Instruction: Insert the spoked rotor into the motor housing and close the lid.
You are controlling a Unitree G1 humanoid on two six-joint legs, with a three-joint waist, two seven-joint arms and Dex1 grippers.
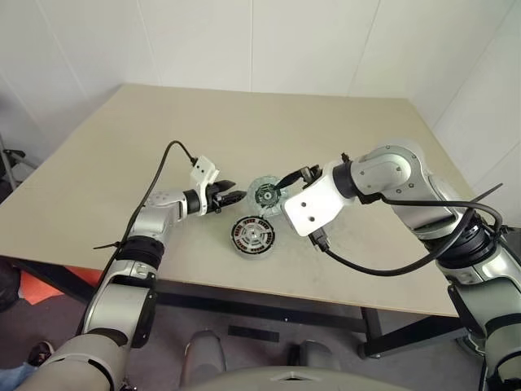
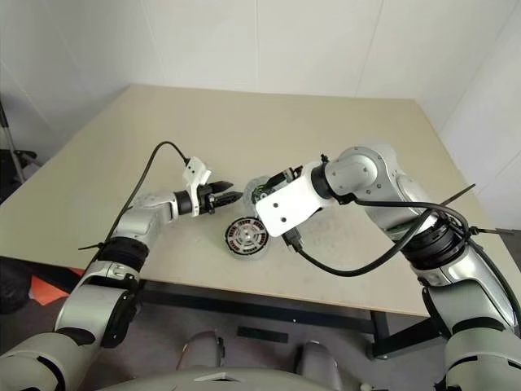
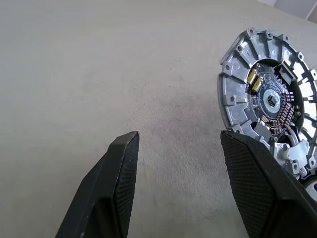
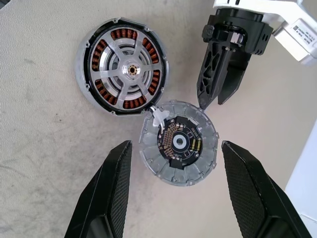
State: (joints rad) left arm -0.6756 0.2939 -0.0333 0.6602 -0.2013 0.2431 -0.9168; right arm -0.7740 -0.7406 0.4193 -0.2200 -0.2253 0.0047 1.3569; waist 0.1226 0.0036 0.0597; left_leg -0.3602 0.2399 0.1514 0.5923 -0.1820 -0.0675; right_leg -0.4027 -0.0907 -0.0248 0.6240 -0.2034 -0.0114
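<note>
1. Rotor status: the spoked rotor [image 4: 126, 69] appears already seated in the motor housing [image 4: 83, 74] — copper windings show between the spokes.
2. Lid [image 4: 179, 143] is tilted up, touching the housing rim.
3. Right gripper [image 4: 176, 191] hangs over the lid, jaws wide, empty; left gripper [image 3: 178, 163] sits just beside it, jaws wide, empty.
4. Risk: both grippers crowd one disc — a collision or nudge could slide the lid away.
5. Writing: white label, unreadable.
</note>
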